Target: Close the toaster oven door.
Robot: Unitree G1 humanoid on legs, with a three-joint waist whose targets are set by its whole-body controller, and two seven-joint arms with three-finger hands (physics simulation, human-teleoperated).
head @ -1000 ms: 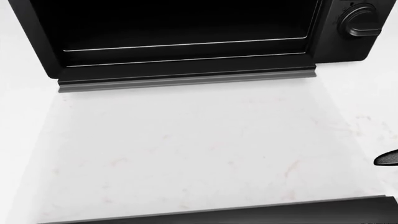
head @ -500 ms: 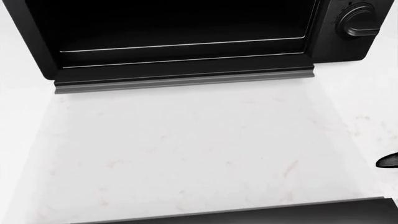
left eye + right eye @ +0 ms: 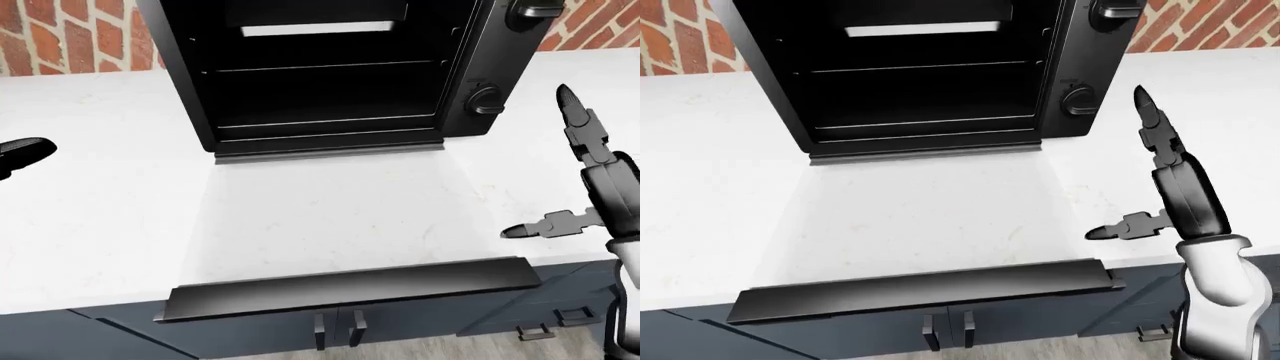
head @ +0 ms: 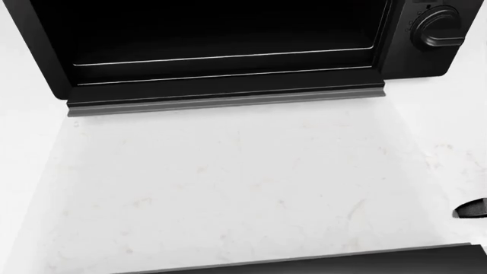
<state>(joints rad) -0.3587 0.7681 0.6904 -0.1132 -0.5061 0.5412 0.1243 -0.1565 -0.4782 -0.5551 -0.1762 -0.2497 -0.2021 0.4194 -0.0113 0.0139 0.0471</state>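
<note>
Dropping lower at the head view's edge, the spread, empty right hand [image 3: 1145,176] neared the open door's handle [image 3: 920,291]; lifting it came next.

This is a kitchen. A black toaster oven [image 3: 330,71] with 2 knobs [image 3: 484,100] sits on a white marble-look counter [image 3: 100,195]. Behind it runs a red brick wall [image 3: 60,34], and dark blue cabinets [image 3: 400,322] with metal handles [image 3: 338,328] stand below the counter.
</note>
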